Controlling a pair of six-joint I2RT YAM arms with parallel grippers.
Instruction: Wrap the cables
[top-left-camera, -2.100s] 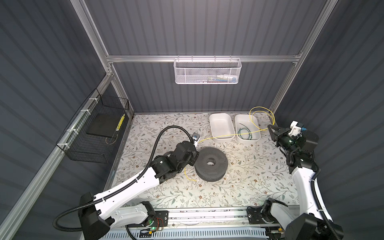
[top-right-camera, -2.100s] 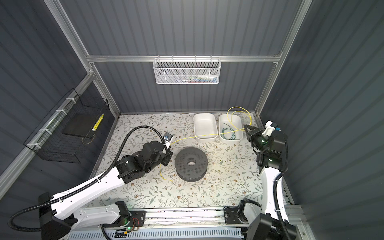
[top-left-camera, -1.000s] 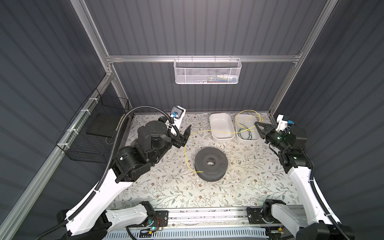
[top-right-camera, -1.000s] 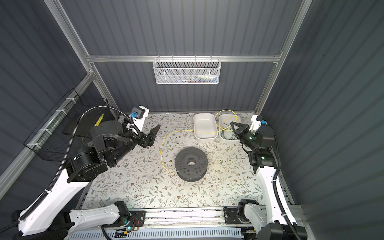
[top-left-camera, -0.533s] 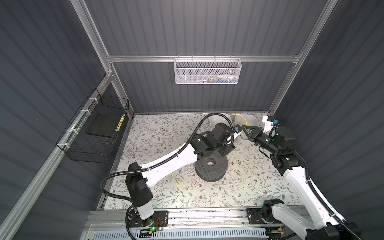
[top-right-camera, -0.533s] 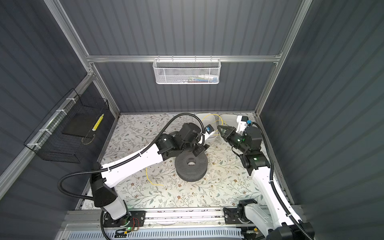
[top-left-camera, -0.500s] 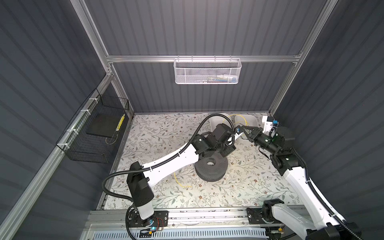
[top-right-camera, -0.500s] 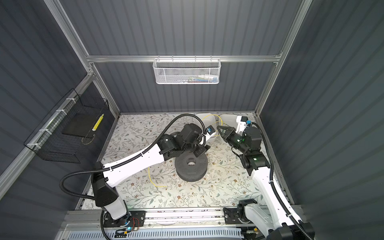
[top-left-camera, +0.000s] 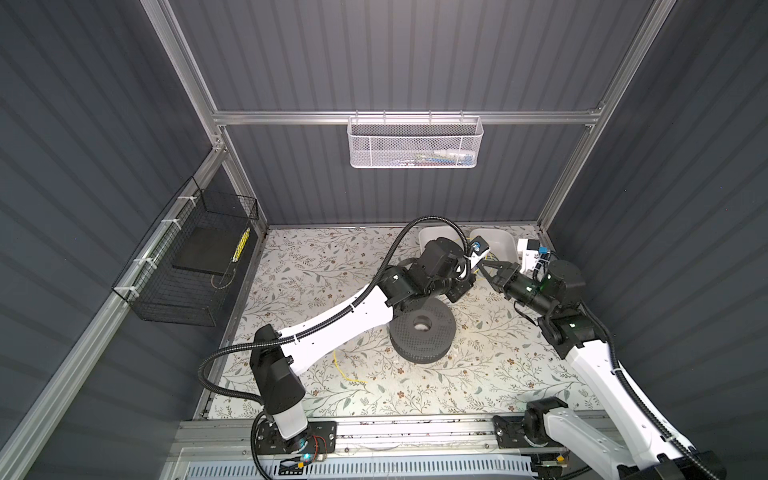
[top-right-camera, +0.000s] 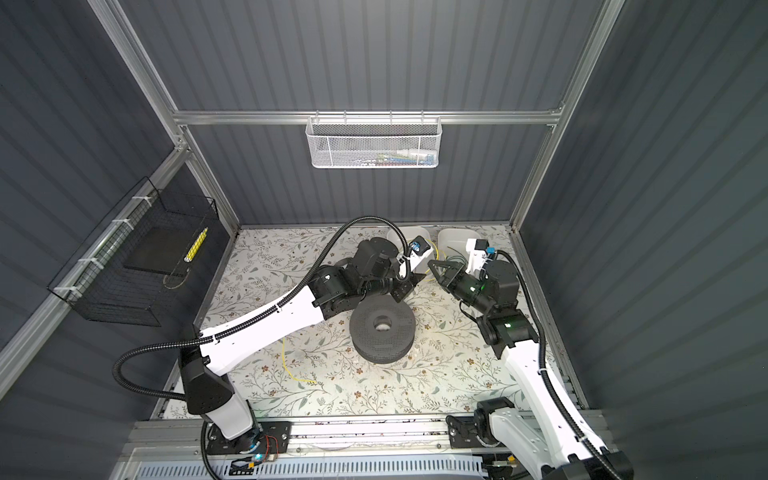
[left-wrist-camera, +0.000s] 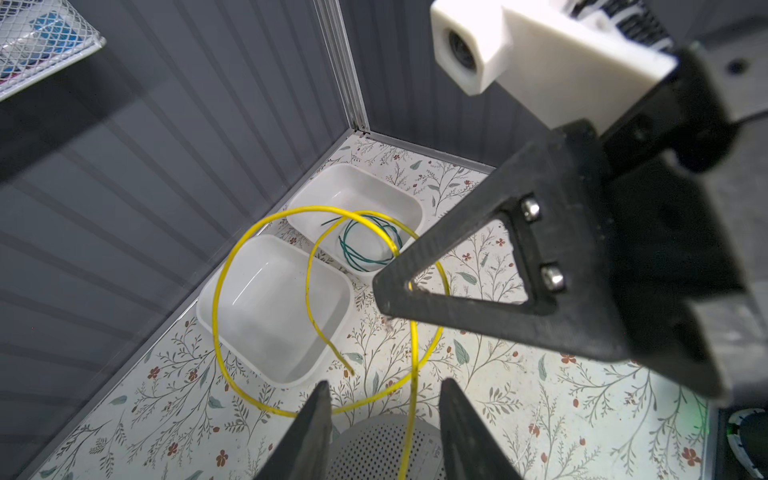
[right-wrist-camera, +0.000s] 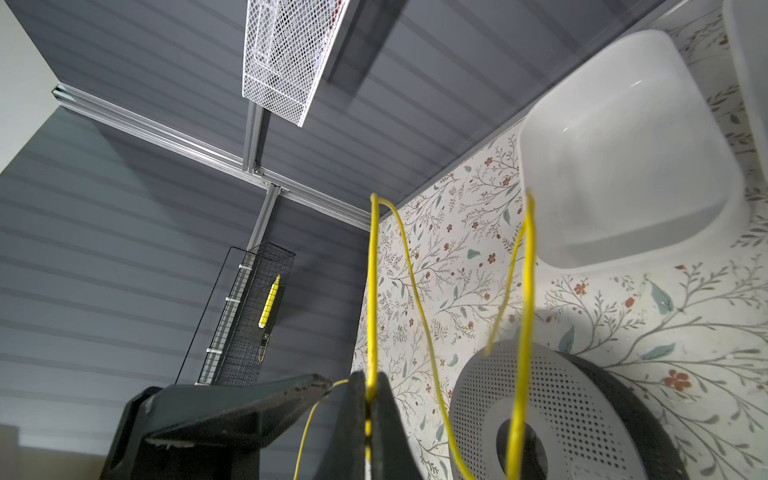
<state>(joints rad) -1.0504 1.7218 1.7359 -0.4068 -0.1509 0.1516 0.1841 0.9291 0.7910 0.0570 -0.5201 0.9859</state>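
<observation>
Yellow wire (left-wrist-camera: 412, 365) shows best from the wrists. The left wrist view has it hanging in two springy loops above two white trays. One tray (left-wrist-camera: 266, 299) is bare and the other tray (left-wrist-camera: 353, 187) holds a coil of green wire (left-wrist-camera: 348, 253). A single strand drops between the fingers of the left gripper (left-wrist-camera: 384, 384), whose jaws stand apart around it, with no contact that I can make out.

The right wrist view adds the pinch. The right gripper (right-wrist-camera: 369, 384) is pressed together on the wire, and strands arch up from the grip and come down in front of the grey perforated spool (right-wrist-camera: 582, 395).

Both top views show the two grippers almost tip to tip just beyond the spool, beside the trays, though the loops are hard to make out there. They do show what neither wrist view catches: a loose stretch of the wire (top-right-camera: 284, 355) lying on the table on the near left of the spool.

The table (top-left-camera: 316, 266) has a pale floral covering. Dark grey ribbed walls (top-left-camera: 415, 62) on aluminium framing enclose it. A white mesh basket (top-left-camera: 415, 143) hangs from the rear rail, and a black wire basket (top-left-camera: 187, 291) is fixed to the left wall.
</observation>
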